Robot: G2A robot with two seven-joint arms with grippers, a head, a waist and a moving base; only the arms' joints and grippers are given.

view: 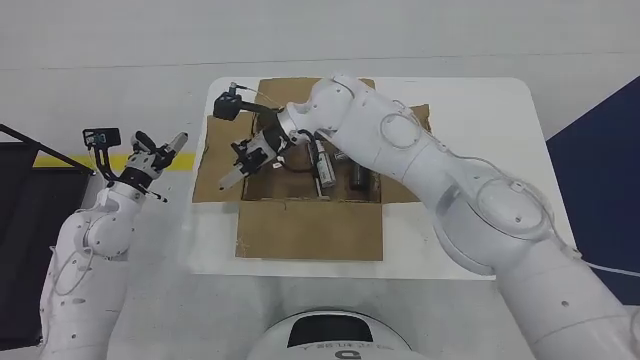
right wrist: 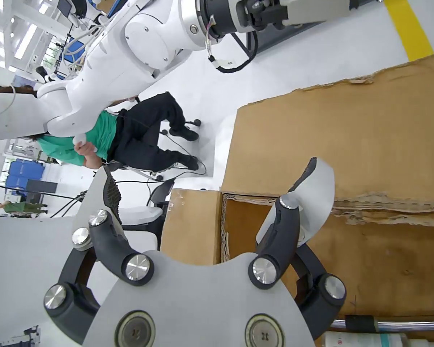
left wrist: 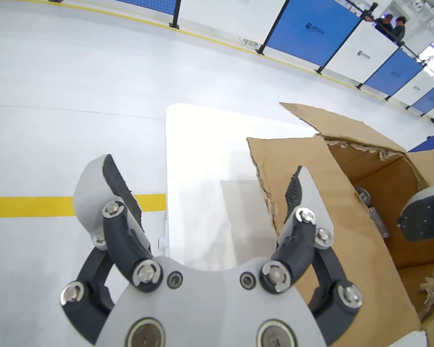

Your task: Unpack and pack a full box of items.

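An open cardboard box [view: 310,230] with its flaps spread lies on the white table [view: 470,110]. Several dark and metallic items [view: 325,168] lie inside it. My right gripper [view: 243,165] hangs open and holds nothing, over the box's left flap and inner left wall [right wrist: 347,128]. In the right wrist view, a metal tube with a black sleeve and a white bottle with a teal band lie at the lower right. My left gripper [view: 162,147] is open and holds nothing, off the table's left edge over the floor. In the left wrist view, the left gripper [left wrist: 206,185] faces the box flap [left wrist: 347,225].
A yellow floor line [view: 60,160] and a black frame [view: 25,150] lie left of the table. Shredded cardboard [left wrist: 432,290] lies along the torn box edge. The table's far and right parts are bare. Blue and white barrier panels [left wrist: 311,30] stand beyond.
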